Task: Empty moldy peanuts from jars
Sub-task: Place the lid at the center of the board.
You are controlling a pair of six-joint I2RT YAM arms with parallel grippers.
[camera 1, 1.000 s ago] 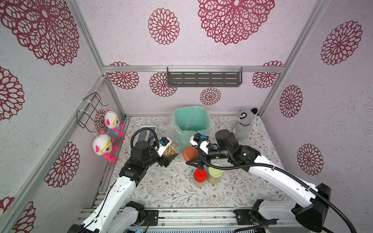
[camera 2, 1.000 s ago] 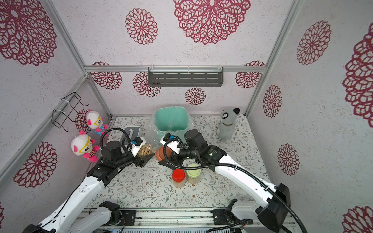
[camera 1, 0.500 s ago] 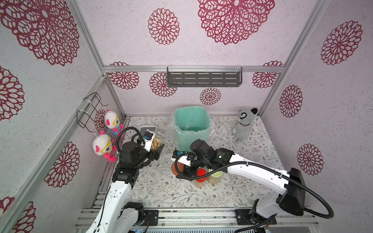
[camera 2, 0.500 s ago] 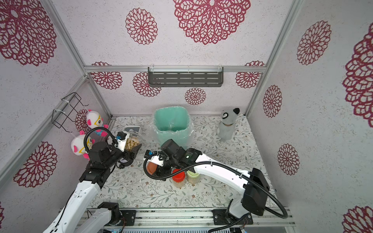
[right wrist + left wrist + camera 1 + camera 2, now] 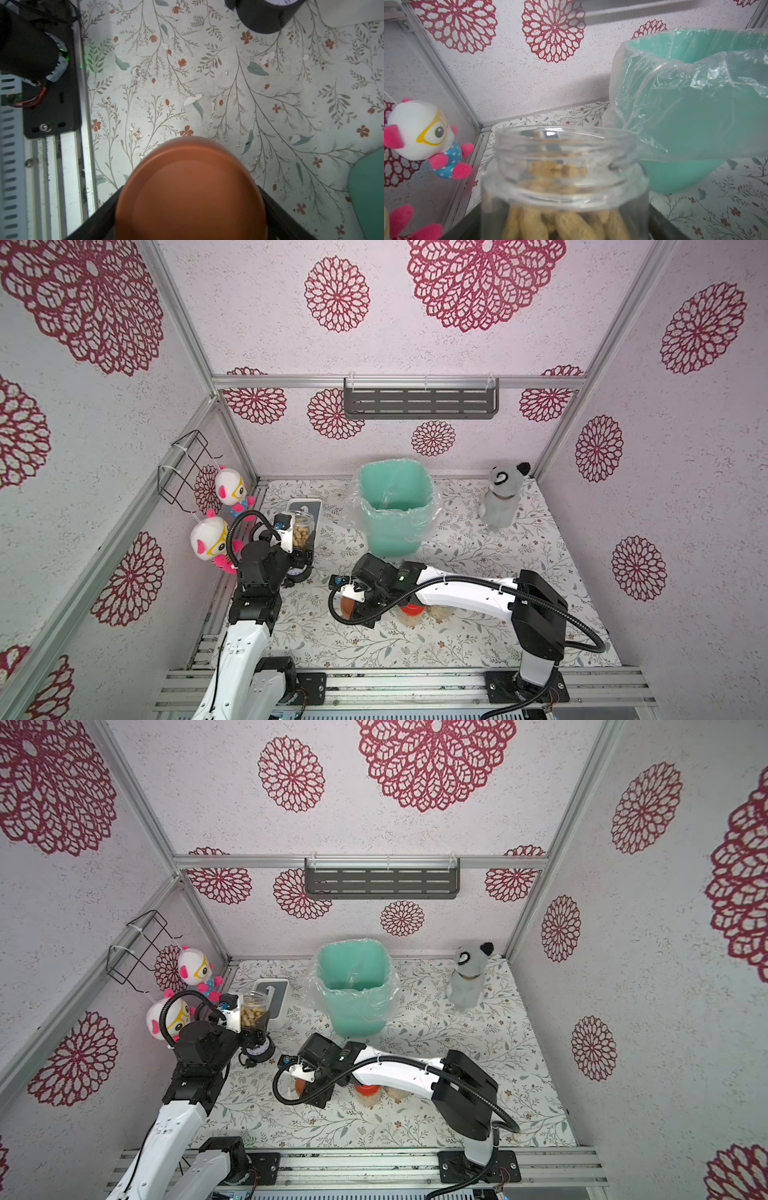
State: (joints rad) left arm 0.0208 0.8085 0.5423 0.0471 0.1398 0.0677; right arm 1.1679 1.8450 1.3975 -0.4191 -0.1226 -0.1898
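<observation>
My left gripper (image 5: pixel 300 540) is shut on a clear open jar (image 5: pixel 302 528) of moldy peanuts (image 5: pixel 566 222), held upright near the table's back left. Its lidless mouth (image 5: pixel 564 145) fills the left wrist view. My right gripper (image 5: pixel 353 605) is shut on the brown lid (image 5: pixel 190 193), held flat and low over the floral table, left of a red-lidded jar (image 5: pixel 411 611) of peanuts. Another jar (image 5: pixel 397 1092) beside that one is mostly hidden under my right arm. The lid (image 5: pixel 300 1085) and the held jar (image 5: pixel 253 1011) show in both top views.
A mint-green bin (image 5: pixel 390 535) lined with clear plastic stands at the back centre. A white scale (image 5: pixel 305 504) and a black cylinder (image 5: pixel 300 572) lie by my left gripper. Two plush dolls (image 5: pixel 210 537) hang on the left wall. A plush panda (image 5: pixel 500 502) sits back right.
My left gripper has drawn back to the left with the jar, which now stands upright. My right gripper has carried the brown lid left and down toward the table.
</observation>
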